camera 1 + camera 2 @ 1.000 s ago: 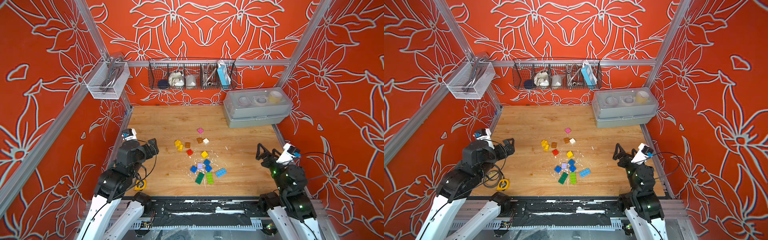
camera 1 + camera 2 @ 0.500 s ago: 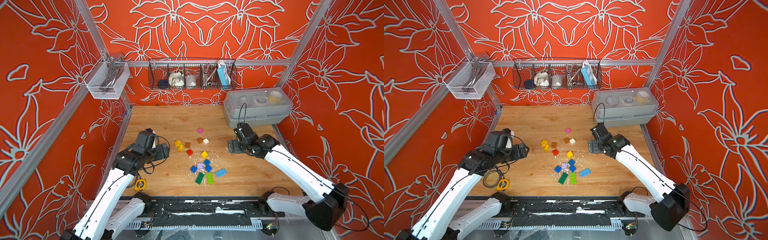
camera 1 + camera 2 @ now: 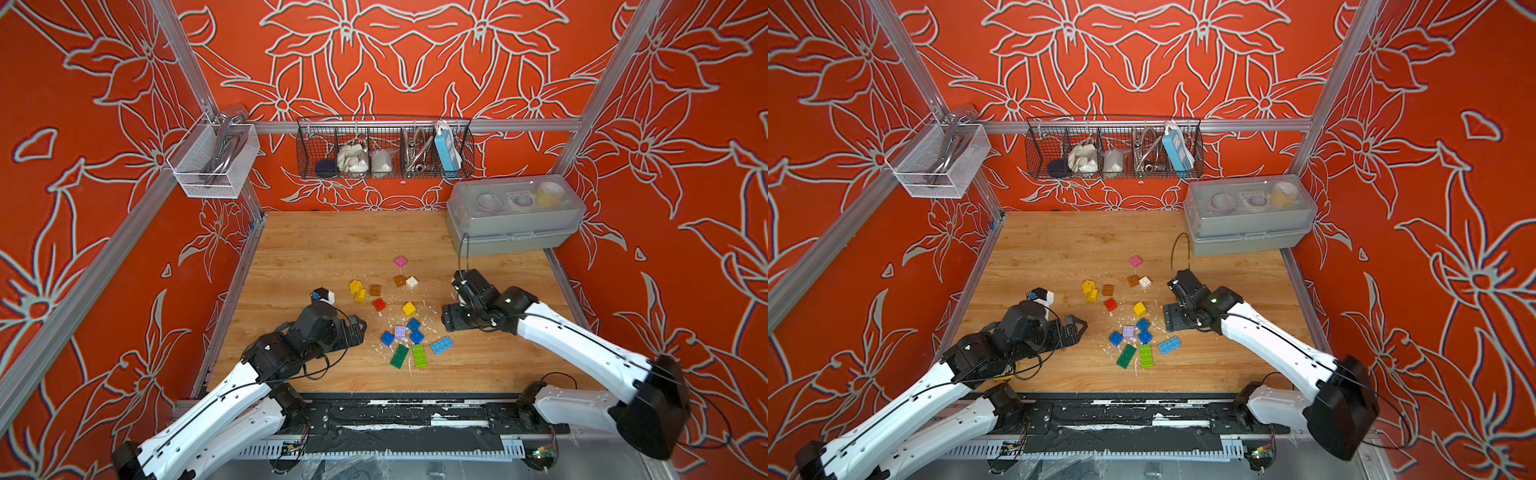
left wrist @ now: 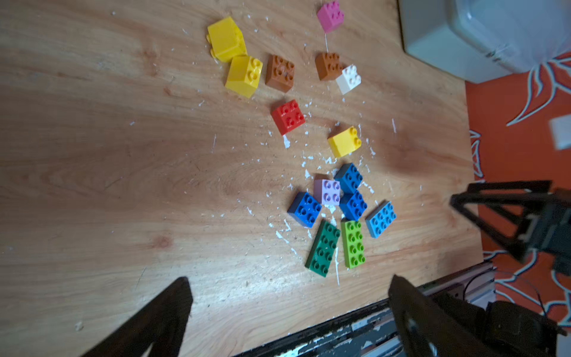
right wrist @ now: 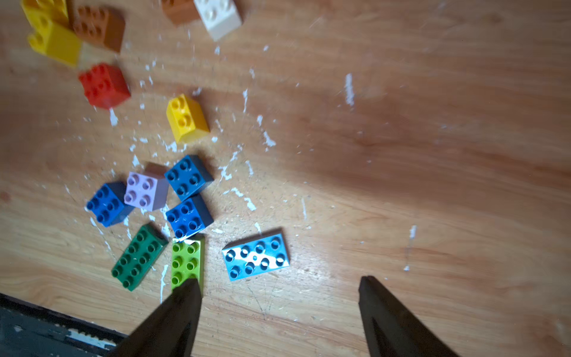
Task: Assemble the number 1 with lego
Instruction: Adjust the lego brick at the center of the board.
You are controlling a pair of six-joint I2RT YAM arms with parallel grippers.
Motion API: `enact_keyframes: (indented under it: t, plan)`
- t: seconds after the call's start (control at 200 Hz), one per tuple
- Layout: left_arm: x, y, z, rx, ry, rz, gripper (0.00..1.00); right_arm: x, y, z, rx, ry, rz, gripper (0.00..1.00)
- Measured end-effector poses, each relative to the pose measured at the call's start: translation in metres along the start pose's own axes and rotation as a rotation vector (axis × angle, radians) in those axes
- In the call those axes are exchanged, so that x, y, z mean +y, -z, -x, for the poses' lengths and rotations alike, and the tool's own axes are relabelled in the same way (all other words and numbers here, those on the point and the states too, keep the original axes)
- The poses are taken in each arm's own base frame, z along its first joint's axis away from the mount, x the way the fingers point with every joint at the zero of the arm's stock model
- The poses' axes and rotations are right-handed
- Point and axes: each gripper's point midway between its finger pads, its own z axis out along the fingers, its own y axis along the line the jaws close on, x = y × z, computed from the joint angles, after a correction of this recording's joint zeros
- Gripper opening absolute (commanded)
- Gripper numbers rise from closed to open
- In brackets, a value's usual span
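Green plate: flat on table, in front of the bricks; long axis front-left to back-right.
Lime plate: just beside it, axis nearly front to back.
Blue plate: axis mostly left-right.
Left gripper: jaws wide, empty.
Right gripper: jaws apart, empty.
Change: both grippers came nearer these plates; bricks unmoved.

No text, brand, number or sign can be read in any view. The studs of the lego bricks are too blurred to show lettering. The blue power strip in the wire basket is too small to show any print.
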Motion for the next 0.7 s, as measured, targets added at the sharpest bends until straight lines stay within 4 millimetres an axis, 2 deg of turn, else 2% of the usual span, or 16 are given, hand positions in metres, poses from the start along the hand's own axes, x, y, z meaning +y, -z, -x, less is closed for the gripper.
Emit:
enact_keyframes:
  t: [0.18,0.27,0.425,0.701]
  plan:
    - [0.006,-0.005,0.0,-0.017,0.021,0.018,0.99,0.023,-0.034,-0.014,0.11,0.042,-0.018,0.75]
    - [0.008,-0.006,-0.001,-0.021,0.025,0.021,0.99,0.038,-0.044,-0.012,0.131,0.065,-0.027,0.69]
    - [0.006,-0.005,0.002,-0.037,0.026,0.005,0.99,0.065,-0.057,-0.016,0.156,0.116,-0.032,0.65]
    - [0.003,-0.006,0.004,-0.05,0.027,-0.007,0.99,0.073,-0.072,-0.029,0.199,0.122,-0.057,0.63]
